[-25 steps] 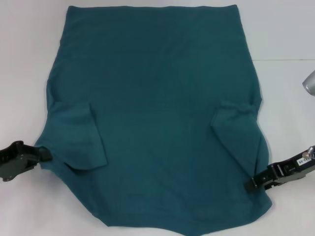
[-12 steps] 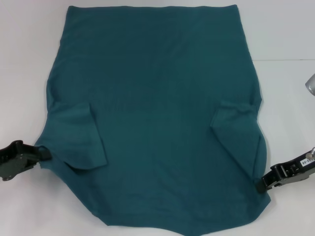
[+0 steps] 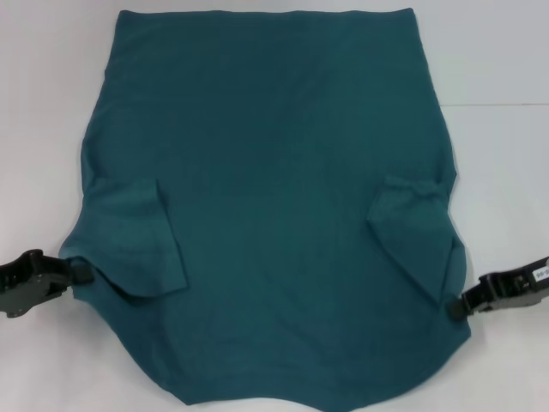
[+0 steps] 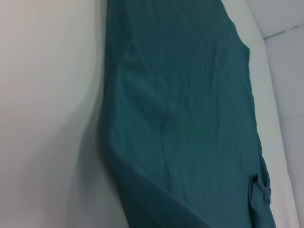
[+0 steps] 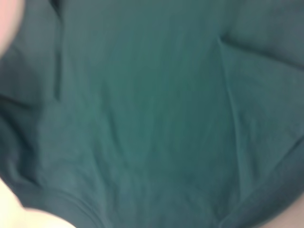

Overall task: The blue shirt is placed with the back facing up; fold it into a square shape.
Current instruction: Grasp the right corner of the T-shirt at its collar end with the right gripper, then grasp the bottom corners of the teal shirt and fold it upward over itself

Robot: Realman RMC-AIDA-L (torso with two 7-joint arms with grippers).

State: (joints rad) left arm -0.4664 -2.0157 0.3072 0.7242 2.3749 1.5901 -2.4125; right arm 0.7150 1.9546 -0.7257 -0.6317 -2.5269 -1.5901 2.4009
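The blue shirt (image 3: 274, 197) lies spread on the white table, plain side up, with both short sleeves folded inward onto the body. My left gripper (image 3: 79, 272) is at the shirt's near left edge, shut on the cloth beside the folded left sleeve (image 3: 137, 245). In the left wrist view that edge of the shirt (image 4: 190, 118) rises off the table with a shadow under it. My right gripper (image 3: 455, 306) touches the near right edge, just below the folded right sleeve (image 3: 416, 227). The right wrist view is filled with the shirt (image 5: 152, 114) up close.
White table (image 3: 43, 103) shows on both sides of the shirt and along the near edge. A seam line in the table (image 3: 497, 105) runs at the right. The shirt's far hem lies at the far edge of the head view.
My right gripper has drawn outward to the right and slightly farther from me, from over the cloth to its edge. A grey object at the right edge has left the view. The left gripper has barely shifted.
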